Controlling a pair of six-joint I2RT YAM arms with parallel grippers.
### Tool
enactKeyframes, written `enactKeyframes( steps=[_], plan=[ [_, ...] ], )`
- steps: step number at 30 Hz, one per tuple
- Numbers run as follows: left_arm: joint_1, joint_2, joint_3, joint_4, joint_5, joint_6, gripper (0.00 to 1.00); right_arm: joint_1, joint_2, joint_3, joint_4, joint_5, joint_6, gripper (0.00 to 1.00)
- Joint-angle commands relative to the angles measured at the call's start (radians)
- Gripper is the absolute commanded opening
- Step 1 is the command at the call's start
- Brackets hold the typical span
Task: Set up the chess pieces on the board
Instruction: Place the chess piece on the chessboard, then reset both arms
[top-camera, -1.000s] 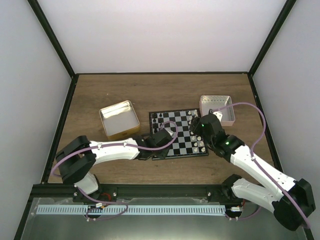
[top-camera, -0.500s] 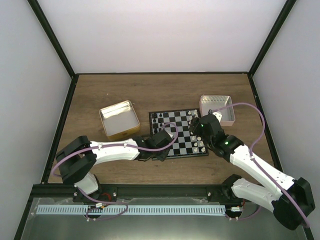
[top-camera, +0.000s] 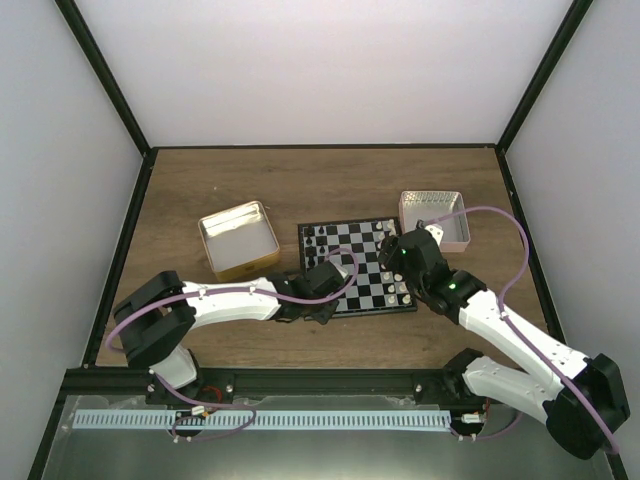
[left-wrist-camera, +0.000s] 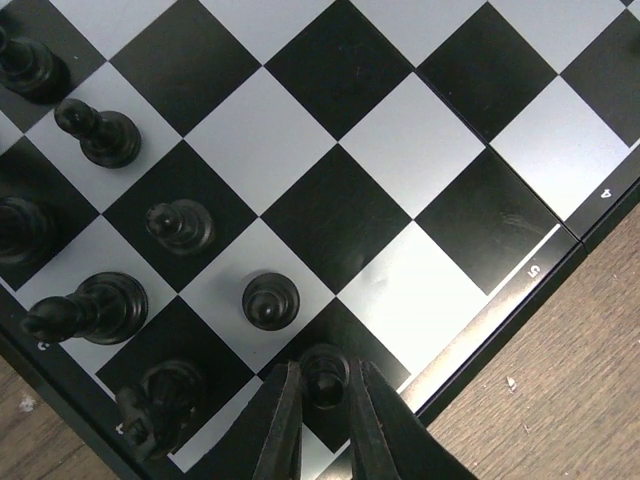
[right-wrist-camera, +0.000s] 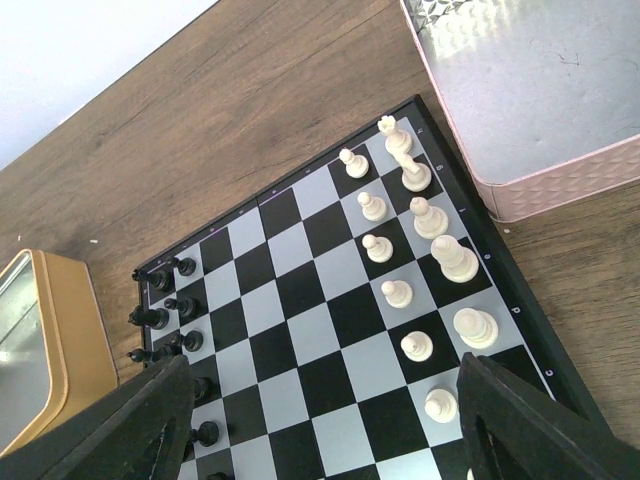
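Note:
The board (top-camera: 360, 262) lies mid-table, black pieces along its left side and white pieces (right-wrist-camera: 430, 215) along its right. In the left wrist view my left gripper (left-wrist-camera: 325, 388) is opening around a black pawn (left-wrist-camera: 324, 368) that stands on a black square at the board's near edge. Another black pawn (left-wrist-camera: 270, 300) and several black pieces (left-wrist-camera: 100, 135) stand just beyond it. My left gripper (top-camera: 322, 288) is at the board's near left corner. My right gripper (right-wrist-camera: 320, 420) is wide open and empty above the board, over its right half (top-camera: 400, 262).
A gold tin (top-camera: 238, 240) sits left of the board. A pink tin (top-camera: 435, 218) sits at the board's far right corner, close to the white pieces. Dark frame rails border the wooden table.
My left gripper has shifted slightly toward the board's near edge with the pawn between its fingers. The right arm has barely moved.

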Motion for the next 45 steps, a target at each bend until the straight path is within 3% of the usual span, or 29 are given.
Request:
enactKeyframes(
  steps=[1,10,16,21,24,31,39,45],
  plan=[
    [-0.005,-0.008,0.016,-0.009,0.028,0.021,0.17,-0.006,-0.015,0.004,0.008,0.012,0.013,0.74],
    [-0.003,-0.132,0.032,-0.033,0.015,0.008,0.41,-0.007,-0.061,0.014,-0.014,-0.006,-0.004,0.77],
    [-0.002,-0.323,0.049,-0.036,0.005,-0.012,0.59,-0.007,-0.218,0.048,-0.048,-0.004,-0.162,0.97],
    [-0.002,-0.581,0.033,-0.030,-0.091,-0.043,0.80,-0.007,-0.336,0.146,-0.173,0.031,-0.226,1.00],
    [-0.004,-0.745,0.004,-0.032,-0.143,-0.070,1.00,-0.007,-0.367,0.243,-0.298,0.086,-0.240,1.00],
    [-0.003,-1.071,-0.028,-0.145,-0.353,-0.115,1.00,-0.007,-0.415,0.416,-0.518,0.207,-0.254,1.00],
    [-0.002,-1.263,0.043,-0.319,-0.623,-0.119,1.00,-0.007,-0.458,0.514,-0.630,0.253,-0.270,1.00],
    [-0.004,-1.332,0.060,-0.348,-0.644,-0.102,1.00,-0.007,-0.520,0.523,-0.662,0.256,-0.266,1.00]
  ],
)
